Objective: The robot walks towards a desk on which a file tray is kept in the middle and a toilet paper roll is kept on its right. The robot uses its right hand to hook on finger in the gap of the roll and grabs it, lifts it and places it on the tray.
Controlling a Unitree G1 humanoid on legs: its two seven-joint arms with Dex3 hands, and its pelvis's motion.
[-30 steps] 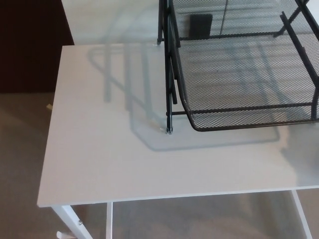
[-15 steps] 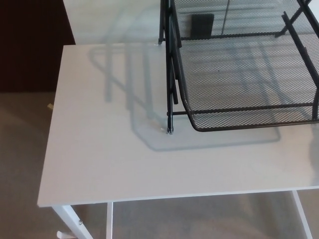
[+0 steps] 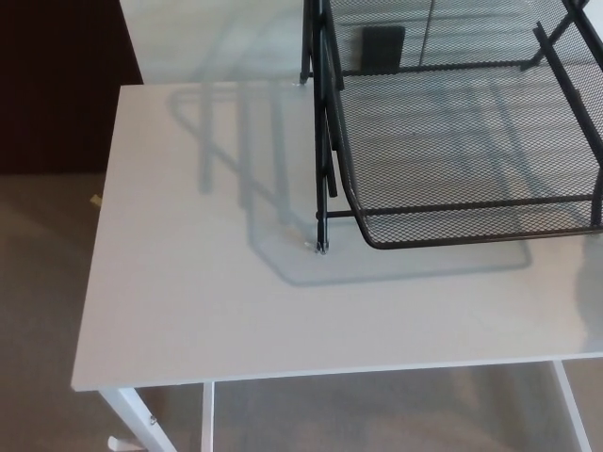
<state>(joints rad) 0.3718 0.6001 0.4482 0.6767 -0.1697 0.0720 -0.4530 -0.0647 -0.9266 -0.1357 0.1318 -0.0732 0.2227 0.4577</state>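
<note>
Currently only furniture in shot, seen from above. White table (image 3: 188, 282) filling most of frame, top bare from centre out to 9 o'clock, near edge running across 6 o'clock. Black mesh file tray (image 3: 452, 141) standing on table at 1 to 3 o'clock, cut off by right and top edges; two tiers visible, lower tier mesh bare, front rim curved at near-left corner. Upright tray post (image 3: 322, 188) near frame centre, foot touching table top. Grey shadow (image 3: 245, 141) of tray frame lying across table toward 11 o'clock. Small dark rectangle (image 3: 382, 47) at 12 o'clock, just past tray's left posts, cannot tell what. White table leg (image 3: 127, 414) at 7 o'clock. Beige carpet floor (image 3: 38, 282) at 8 to 9 o'clock and under table. Dark panel (image 3: 57, 85) at 10 to 11 o'clock, beyond table edge. Toilet paper roll not in shot, position unknown. Left hand and right hand both out of view, so cannot tell how far fingers open or any hold.
</note>
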